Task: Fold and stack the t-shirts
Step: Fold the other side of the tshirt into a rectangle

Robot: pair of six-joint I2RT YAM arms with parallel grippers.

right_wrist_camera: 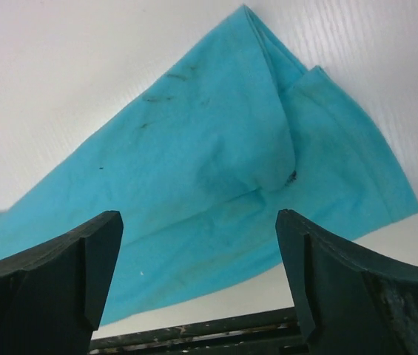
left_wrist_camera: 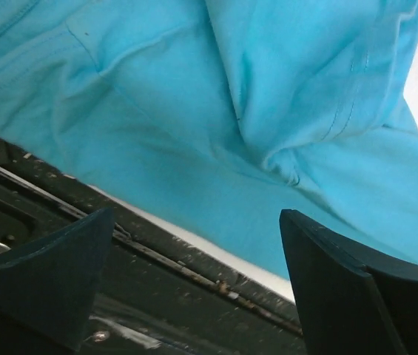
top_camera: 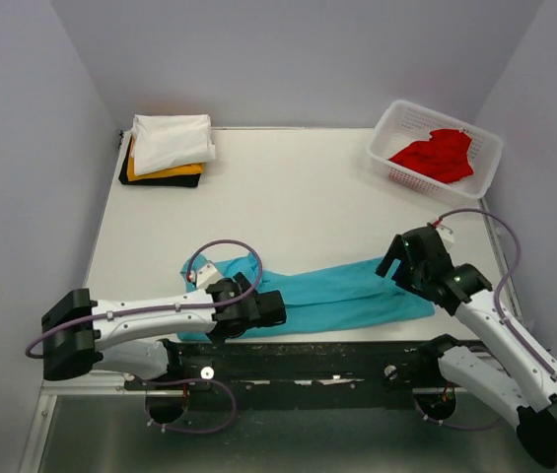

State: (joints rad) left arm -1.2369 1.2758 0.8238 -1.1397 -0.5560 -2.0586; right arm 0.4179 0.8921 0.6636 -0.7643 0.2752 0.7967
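The teal-blue t-shirt lies in a long rumpled strip along the table's near edge. My left gripper is open and empty over the shirt's left part; the left wrist view shows its jaws apart above teal cloth. My right gripper is open and empty over the shirt's right end, jaws apart. A white shirt tops a folded stack with a yellow-orange shirt and a black shirt at the back left. A red shirt lies bunched in the basket.
The white lattice basket stands at the back right. The white table is walled on three sides. A black metal rail runs along the near edge, just below the teal shirt; it also shows in the left wrist view.
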